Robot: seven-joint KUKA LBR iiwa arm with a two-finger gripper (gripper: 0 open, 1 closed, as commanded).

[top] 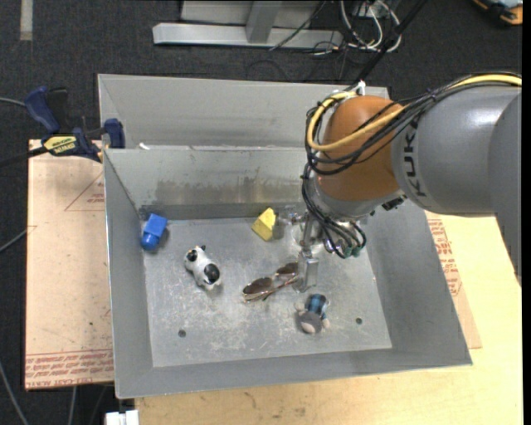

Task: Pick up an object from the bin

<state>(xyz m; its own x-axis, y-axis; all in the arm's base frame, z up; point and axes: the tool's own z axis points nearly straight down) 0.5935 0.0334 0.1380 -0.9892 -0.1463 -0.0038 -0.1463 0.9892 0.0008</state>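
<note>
**Q:** State the configuration.

**A:** The arm (465, 158) enters from the right of the frame, over the bin (207, 340). The gripper (309, 270) points down at centre right, with its tip at the right end of a flat brown elongated thing (270, 285). This is the nearest candidate for the pick. Whether the fingers are spread or pressed together cannot be told.

**Q:** Other contents?

**A:**
- Black-and-white toy animal (202, 267): left of centre.
- Blue block (153, 231): by the left wall.
- Yellow block (265, 224): up and left of the gripper.
- Small blue-and-grey figure (313, 315): just below the gripper.

**Q:** Failure modes?

**A:** The brown thing lies low and flat. A grip on one end may let it pivot or slip free. A closing move off line may knock the figure.

**Q:** Surface and room?

**A:** The bin floor is bare, scuffed grey metal, so things probably slide on it easily. The walls slope. Dark floor (50, 50) surrounds the rig, with cables (373, 25) at the upper edge.
</note>
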